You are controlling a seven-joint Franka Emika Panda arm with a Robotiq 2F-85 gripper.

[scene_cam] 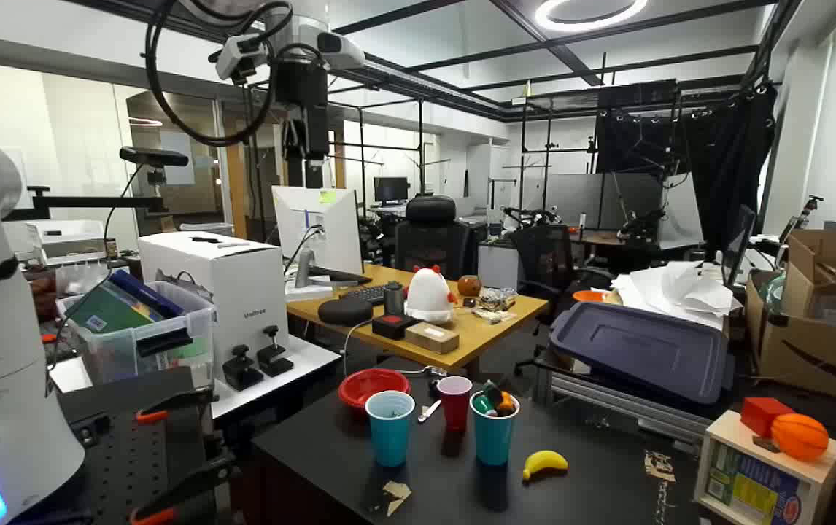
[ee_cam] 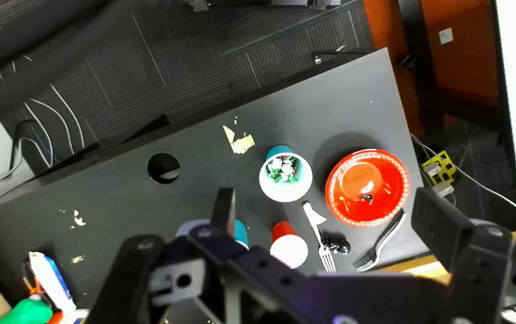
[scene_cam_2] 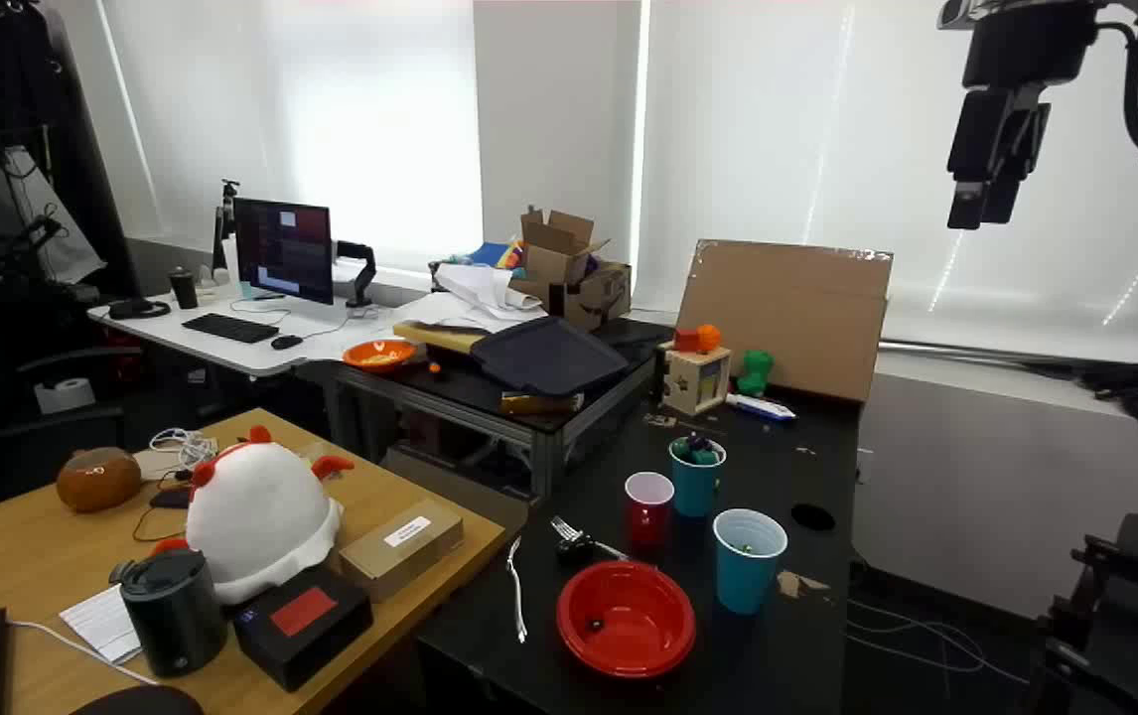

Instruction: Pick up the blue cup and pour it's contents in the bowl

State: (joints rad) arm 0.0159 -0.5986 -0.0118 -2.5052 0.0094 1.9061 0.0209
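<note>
The blue cup (scene_cam: 390, 437) (scene_cam_2: 743, 581) (ee_cam: 285, 192) stands upright on the black table beside the bowl; small green and whitish pieces lie in its bottom in the wrist view. The shallow red bowl (scene_cam: 354, 402) (scene_cam_2: 626, 608) (ee_cam: 393, 182) holds one small dark piece. High above the table hangs my gripper (scene_cam: 303, 175) (scene_cam_2: 986, 207) (ee_cam: 325, 198), well apart from both. In the wrist view its fingers (ee_cam: 438, 225) are spread wide, with the table and things on it far below showing between them.
Near the blue cup stand a small red cup (scene_cam: 454, 405) and a darker teal cup (scene_cam: 493, 441) filled with toys. Forks (ee_cam: 325, 256) and a black object (ee_cam: 337, 243) lie by the bowl. A toy banana (scene_cam: 545, 464) and a wooden box (scene_cam: 768, 459) are farther along.
</note>
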